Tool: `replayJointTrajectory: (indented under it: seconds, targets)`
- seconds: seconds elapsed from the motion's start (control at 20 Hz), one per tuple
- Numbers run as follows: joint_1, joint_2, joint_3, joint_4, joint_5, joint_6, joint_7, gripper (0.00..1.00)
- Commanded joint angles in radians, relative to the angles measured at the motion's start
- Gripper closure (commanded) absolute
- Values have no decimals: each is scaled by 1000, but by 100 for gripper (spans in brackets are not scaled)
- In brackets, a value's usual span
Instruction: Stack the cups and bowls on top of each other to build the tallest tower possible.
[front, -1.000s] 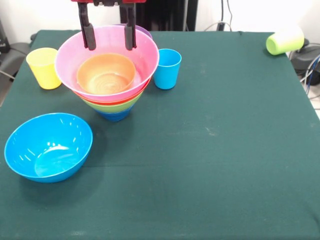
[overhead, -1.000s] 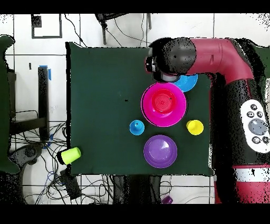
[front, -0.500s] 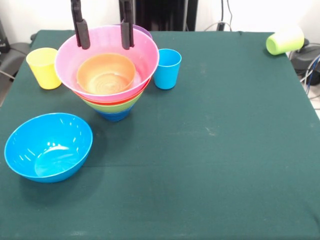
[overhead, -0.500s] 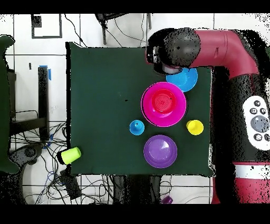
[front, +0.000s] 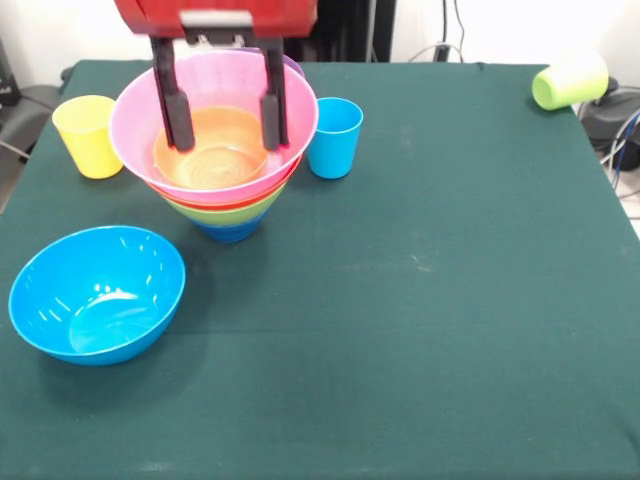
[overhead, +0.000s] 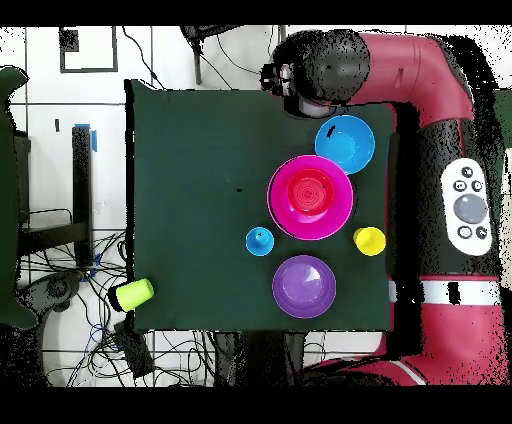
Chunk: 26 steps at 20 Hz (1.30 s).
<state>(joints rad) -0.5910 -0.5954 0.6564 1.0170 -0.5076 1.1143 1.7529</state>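
The tower (front: 213, 150) stands left of centre: a large pink bowl (overhead: 310, 196) on top, orange-red and lime green bowls under it, and a small dark blue bowl at the bottom. A small orange bowl (front: 212, 147) lies inside the pink one. My gripper (front: 227, 140) hangs open and empty, and its two black fingers (front: 178, 105) show in front of the pink bowl. A loose light blue bowl (front: 97, 293) sits at the front left. Beside the tower stand a yellow cup (front: 88, 135) and a light blue cup (front: 333, 137). A lime green cup (front: 570, 80) lies on its side at the far right corner.
A purple bowl (overhead: 304, 286) sits apart on the cloth, mostly hidden behind the tower in the front view. The red arm (overhead: 440, 120) runs along the right side of the overhead view, its head over the table's top edge. Cables lie beyond the table edges.
The gripper has come toward the front camera, staying open. In the overhead view the arm's head moved off the light blue bowl toward the top edge. Bowls and cups have not moved.
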Motion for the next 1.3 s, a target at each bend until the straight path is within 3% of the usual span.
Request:
replayJointTrajectory:
  seconds: [0.05, 0.8, 1.3]
  targets:
    - [39, 97, 0, -53, -61, 16, -219, 0]
    - [45, 79, -18, -45, -91, -26, -228, 0]
    - [76, 125, -20, -146, -144, -24, -236, 0]
